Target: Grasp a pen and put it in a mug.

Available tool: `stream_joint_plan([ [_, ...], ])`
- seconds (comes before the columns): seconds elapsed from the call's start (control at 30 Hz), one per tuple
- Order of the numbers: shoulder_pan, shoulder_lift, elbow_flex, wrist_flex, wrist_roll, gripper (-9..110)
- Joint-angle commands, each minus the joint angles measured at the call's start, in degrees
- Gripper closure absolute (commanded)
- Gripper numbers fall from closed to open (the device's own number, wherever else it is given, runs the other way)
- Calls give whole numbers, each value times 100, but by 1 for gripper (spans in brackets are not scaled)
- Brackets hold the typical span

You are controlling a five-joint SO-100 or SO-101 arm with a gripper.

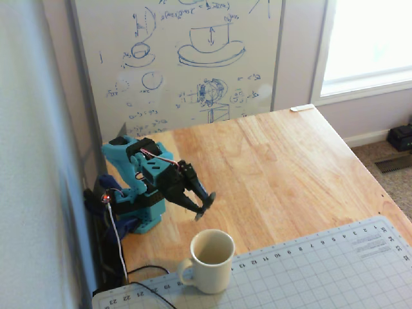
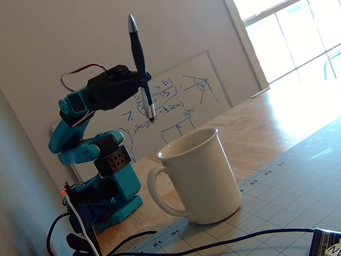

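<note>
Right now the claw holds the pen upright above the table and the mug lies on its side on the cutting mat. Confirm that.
Not quite. The mug stands upright on the cutting mat, opening up and handle to the left, as the low fixed view shows. The rest holds: the claw grips the pen roughly upright, above the table.

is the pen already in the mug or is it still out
Out. The hand holds the pen near-vertical in the air, above and behind the mug; the mug's inside looks empty.
</note>
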Motion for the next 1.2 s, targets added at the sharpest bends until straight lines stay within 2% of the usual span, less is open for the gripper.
stream_joint_plan([
  [0.0,79,62,88,-220,62,101],
  [0.27,79,62,580,-220,53,101],
  [0.47,325,62,378,-448,53,101],
  [0.73,325,-79,334,-2162,53,101],
  [0.97,308,-1459,615,-3762,53,101],
  [1.17,-105,-2285,870,-4623,62,101],
])
